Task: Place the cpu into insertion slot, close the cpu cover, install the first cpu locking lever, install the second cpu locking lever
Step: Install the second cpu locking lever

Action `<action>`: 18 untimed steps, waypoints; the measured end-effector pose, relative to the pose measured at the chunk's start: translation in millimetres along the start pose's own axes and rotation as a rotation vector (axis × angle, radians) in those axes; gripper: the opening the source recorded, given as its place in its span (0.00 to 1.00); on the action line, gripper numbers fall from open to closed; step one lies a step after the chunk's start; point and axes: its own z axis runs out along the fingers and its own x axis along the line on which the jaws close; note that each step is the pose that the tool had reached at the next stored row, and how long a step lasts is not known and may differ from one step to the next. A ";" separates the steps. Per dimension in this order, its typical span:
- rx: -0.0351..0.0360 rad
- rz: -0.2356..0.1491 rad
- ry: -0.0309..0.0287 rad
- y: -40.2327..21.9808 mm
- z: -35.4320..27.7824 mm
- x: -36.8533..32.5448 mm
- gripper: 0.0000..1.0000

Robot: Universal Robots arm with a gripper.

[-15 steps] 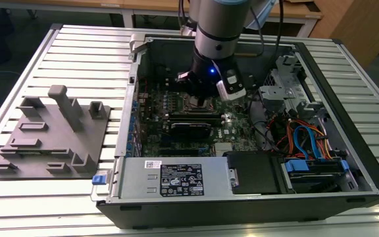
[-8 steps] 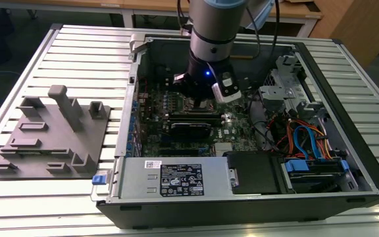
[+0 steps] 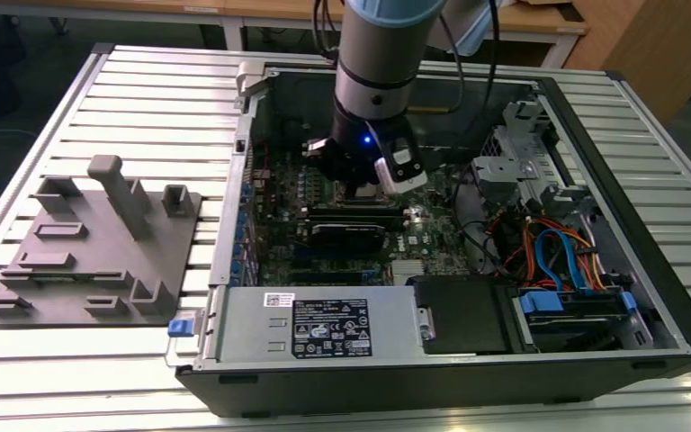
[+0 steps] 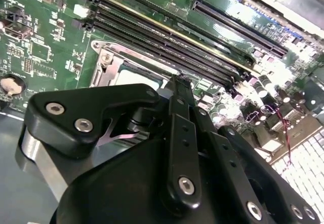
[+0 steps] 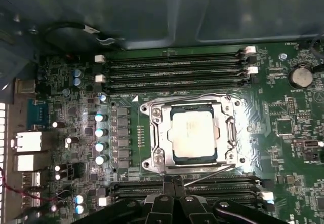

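First wrist view is showing, past the capacitors [image 5: 101, 132], the cpu [image 5: 194, 135] sitting in the slot [image 5: 152, 133] with the cover [image 5: 229, 133] lying closed around it. The gripper [image 5: 173, 183] is hovering just beside the socket's edge, fingers [image 5: 178, 182] pressed narrowly together, holding nothing. In the exterior view, the arm [image 3: 376, 81] is reaching down into the case [image 3: 669, 297] over the motherboard [image 3: 321, 229].

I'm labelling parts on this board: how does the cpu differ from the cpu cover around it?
In the first wrist view, the cpu is a solid square plate with a dull, pale silver-tan top; the cpu cover is an open frame with a square cut-out, brighter and shinier. The cpu sits inside the opening, while the cpu cover surrounds it and carries screws at its corners. Both are metallic, squarish and lie flat on the green board, just beyond the end effector.
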 end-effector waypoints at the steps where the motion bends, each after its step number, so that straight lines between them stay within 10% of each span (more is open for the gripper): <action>1: -0.0029 0.000 0.0003 -0.3 1.1 0.0 0.10; 18: -0.0697 -0.006 0.0062 -16.8 9.6 8.9 0.10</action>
